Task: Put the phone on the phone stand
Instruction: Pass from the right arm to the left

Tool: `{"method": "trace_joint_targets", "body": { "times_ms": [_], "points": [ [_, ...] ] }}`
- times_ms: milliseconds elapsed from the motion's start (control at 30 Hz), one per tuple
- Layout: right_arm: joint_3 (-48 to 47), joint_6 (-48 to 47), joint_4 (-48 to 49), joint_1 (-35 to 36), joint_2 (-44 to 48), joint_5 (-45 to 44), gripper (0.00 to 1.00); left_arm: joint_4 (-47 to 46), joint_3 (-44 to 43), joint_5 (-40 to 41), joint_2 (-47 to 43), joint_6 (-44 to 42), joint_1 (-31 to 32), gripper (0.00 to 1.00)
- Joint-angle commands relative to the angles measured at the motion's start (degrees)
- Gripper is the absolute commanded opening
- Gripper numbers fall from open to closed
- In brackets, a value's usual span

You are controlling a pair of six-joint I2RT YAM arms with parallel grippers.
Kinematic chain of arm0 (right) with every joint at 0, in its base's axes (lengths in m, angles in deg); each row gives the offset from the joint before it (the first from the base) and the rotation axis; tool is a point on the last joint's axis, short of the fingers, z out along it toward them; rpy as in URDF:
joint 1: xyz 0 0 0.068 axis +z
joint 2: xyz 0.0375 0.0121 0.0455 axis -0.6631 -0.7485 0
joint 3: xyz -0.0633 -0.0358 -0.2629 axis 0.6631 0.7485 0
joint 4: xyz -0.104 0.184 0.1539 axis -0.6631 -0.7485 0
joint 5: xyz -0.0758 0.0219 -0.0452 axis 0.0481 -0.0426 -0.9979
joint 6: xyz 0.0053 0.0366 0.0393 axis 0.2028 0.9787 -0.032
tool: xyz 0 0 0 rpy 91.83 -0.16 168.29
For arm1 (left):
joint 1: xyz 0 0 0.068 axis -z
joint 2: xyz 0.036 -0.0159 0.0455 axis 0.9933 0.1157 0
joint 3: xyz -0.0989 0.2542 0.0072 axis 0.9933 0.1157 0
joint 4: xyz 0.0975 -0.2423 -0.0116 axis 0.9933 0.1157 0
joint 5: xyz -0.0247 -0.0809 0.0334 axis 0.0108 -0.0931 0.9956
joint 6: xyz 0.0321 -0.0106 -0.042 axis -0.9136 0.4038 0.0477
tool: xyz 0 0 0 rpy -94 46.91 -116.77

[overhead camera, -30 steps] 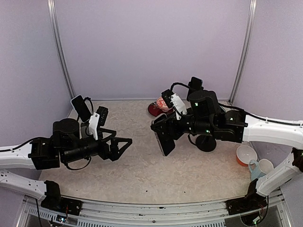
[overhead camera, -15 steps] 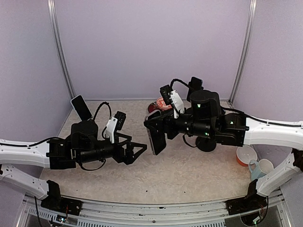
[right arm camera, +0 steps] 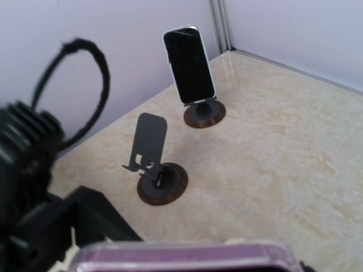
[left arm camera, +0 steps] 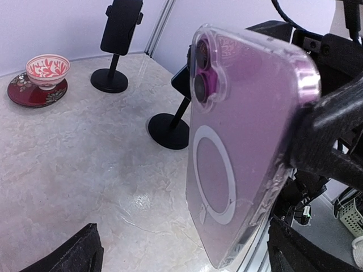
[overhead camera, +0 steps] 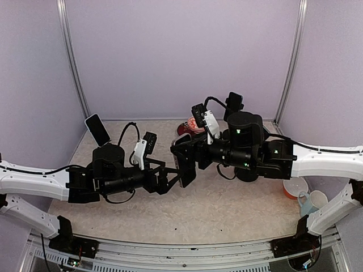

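Note:
A purple phone (overhead camera: 185,164) in a clear case hangs upright over the table's middle, with my right gripper (overhead camera: 193,160) shut on it. In the left wrist view the phone (left arm camera: 238,147) shows its back and camera lenses, and a black right finger (left arm camera: 326,136) clamps its edge. My left gripper (overhead camera: 169,180) is open just left of the phone; the phone's lower end sits between the spread fingers (left arm camera: 79,255). In the right wrist view only the phone's top edge (right arm camera: 181,256) shows. An empty dark phone stand (right arm camera: 152,161) on a round base stands beyond it.
Another stand (right arm camera: 203,113) holding a black phone (overhead camera: 97,129) is at the far left corner. A red-and-white bowl (left arm camera: 48,67) on a red saucer and two black stands (left arm camera: 170,122) (left arm camera: 119,34) are at the back right. An orange bowl (overhead camera: 295,185) and a mug sit at the right edge.
My left arm has swung right, bringing its open gripper up to the phone. My right arm has carried the phone a little leftward to meet it.

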Motion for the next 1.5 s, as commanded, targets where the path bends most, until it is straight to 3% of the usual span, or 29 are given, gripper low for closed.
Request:
{"method": "trace_joint_targets", "body": {
  "times_ms": [0,167,500,700,867,1200,1233,1267,1467],
  "points": [
    [0.4,1.7,6.6,1.1,0.9,-0.2,0.50,-3.7,-2.0,1.7,2.2,0.3,0.3,0.96],
    [0.3,1.8,6.6,1.5,0.6,-0.1,0.50,-4.6,-3.2,1.7,4.3,0.1,0.3,0.80],
    [2.1,2.4,6.9,1.8,1.2,0.2,0.51,-5.2,-4.0,0.5,6.0,0.1,0.3,0.24],
    [2.5,2.8,7.1,2.0,1.1,0.4,0.52,-4.9,-3.7,0.4,5.6,0.3,0.3,0.02],
    [2.4,2.0,6.3,2.1,1.2,0.3,0.57,-5.0,-3.0,0.4,4.6,0.6,0.4,0.00],
    [2.9,-0.2,8.1,2.1,3.0,7.0,0.77,-5.7,-0.9,0.7,1.4,-0.4,0.4,0.00],
    [2.9,-0.5,8.2,2.1,3.0,8.0,0.93,-5.8,-0.7,0.7,1.0,-0.6,0.4,0.00],
    [2.9,-0.8,8.2,2.1,3.0,8.7,0.99,-5.9,-0.6,0.8,0.7,-0.8,0.4,0.00],
    [3.9,-1.8,9.5,1.9,4.3,10.0,1.00,-6.1,0.2,0.0,-0.6,-1.8,0.4,0.00]
  ]
}}
